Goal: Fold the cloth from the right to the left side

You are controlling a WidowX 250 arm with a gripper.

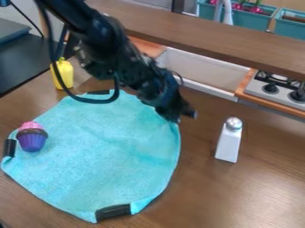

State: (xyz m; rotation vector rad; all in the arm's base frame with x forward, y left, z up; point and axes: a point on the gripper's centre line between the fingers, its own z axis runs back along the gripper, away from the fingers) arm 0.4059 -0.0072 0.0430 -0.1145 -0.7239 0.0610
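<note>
Camera view: black gripper (181, 116) at far right corner of cloth (113, 151)

Open or closed, I cannot tell. Turquoise cloth lies spread out at left; cupcake (32, 138) on its left side, white shaker (228, 142) standing to its right

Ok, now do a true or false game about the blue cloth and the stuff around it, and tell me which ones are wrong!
1. The cupcake sits on the cloth. True.
2. The shaker stands on the cloth. False: the shaker stands on the table.
3. The claw is at the cloth's edge. True.
4. The cloth is folded in half. False: it lies spread out.
5. The bottle is yellow. True.
</note>
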